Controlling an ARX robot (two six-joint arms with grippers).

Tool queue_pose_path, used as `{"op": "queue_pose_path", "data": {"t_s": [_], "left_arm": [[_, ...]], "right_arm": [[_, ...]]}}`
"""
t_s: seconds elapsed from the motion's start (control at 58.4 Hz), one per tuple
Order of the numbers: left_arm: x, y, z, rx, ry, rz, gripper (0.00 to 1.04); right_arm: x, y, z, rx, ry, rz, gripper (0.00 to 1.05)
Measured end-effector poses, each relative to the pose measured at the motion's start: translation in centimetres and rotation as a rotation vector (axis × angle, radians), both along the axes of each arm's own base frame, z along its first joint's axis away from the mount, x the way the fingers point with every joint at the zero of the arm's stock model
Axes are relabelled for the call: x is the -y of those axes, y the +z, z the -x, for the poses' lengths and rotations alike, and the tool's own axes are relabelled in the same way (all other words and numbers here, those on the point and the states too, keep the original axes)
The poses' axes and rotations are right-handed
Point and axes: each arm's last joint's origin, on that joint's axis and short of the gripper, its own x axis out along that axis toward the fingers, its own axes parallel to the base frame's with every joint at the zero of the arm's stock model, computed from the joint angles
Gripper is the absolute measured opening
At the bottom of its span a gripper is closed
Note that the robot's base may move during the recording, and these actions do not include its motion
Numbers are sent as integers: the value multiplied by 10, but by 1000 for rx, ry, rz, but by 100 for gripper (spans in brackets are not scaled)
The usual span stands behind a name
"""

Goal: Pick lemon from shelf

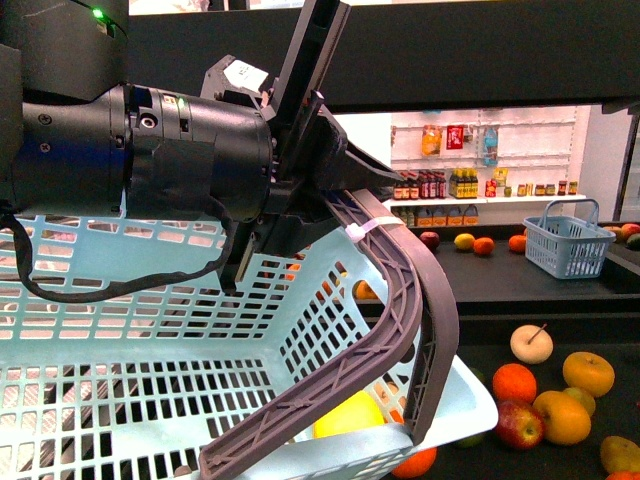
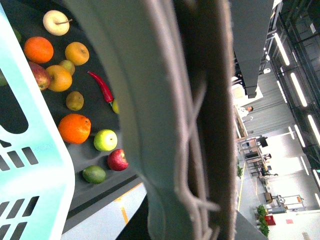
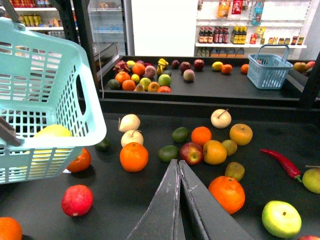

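Observation:
My left gripper is shut on the grey handle of a pale turquoise basket and holds it up. The handle fills the left wrist view. The bright yellow lemon shows through the basket's mesh and appears to lie inside it; the right wrist view shows it behind the basket wall. My right gripper is shut and empty, hovering over the shelf's black tray among loose fruit, right of the basket.
Oranges, apples, limes and a red chilli lie on the tray. A small blue basket stands on the upper tier. White wall shelves with bottles are behind.

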Motion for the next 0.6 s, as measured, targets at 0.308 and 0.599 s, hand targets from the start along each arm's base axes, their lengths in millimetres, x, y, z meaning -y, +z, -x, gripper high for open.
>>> {"op": "queue_pose_path", "data": {"t_s": [0.308, 0.599], "left_arm": [[0, 0, 0, 0, 0, 0, 8], [0, 0, 0, 0, 0, 0, 8]], "right_arm": [[0, -8, 1, 14, -1, 0, 3], [0, -8, 1, 14, 0, 0, 40]]}}
